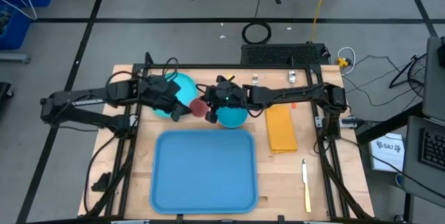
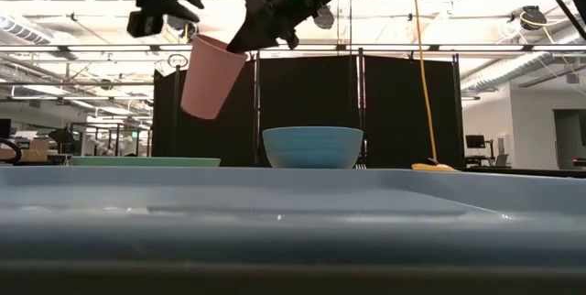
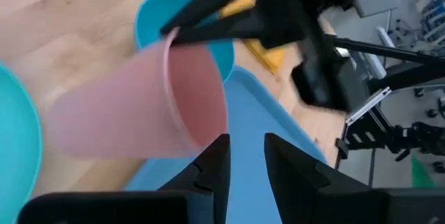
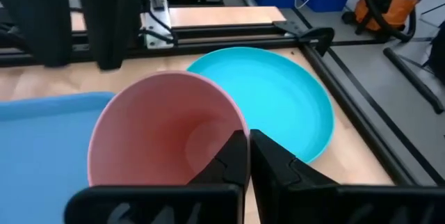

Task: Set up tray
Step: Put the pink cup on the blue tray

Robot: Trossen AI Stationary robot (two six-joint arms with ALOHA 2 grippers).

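Observation:
A pink plastic cup point(image 1: 198, 105) hangs in the air over the table's far middle, tilted, between my two grippers. My right gripper point(image 1: 207, 110) is shut on its rim. My left gripper point(image 1: 179, 109) stands at the cup's other side, its fingers a little apart with nothing between them point(image 3: 245, 144). In the low view the cup point(image 2: 209, 80) is well above the light-blue tray point(image 2: 293, 194). The tray point(image 1: 204, 170) lies flat at the table's near middle. My right gripper point(image 4: 243, 137) pinches the cup's rim point(image 4: 240, 128), one finger inside the cup and one outside. The cup is lifted clear and hangs tilted below the fingers point(image 2: 247, 43), mouth up, base down. My left gripper: one fingertip point(image 3: 221, 144) is close to the cup's rim point(image 3: 208, 133); whether it touches, I cannot tell.
A round teal plate point(image 1: 182, 85) lies at the far left under my left arm, and a teal bowl point(image 1: 234, 117) stands just behind the tray. A yellow-orange folded napkin point(image 1: 281, 128) and a knife point(image 1: 306, 184) lie right of the tray.

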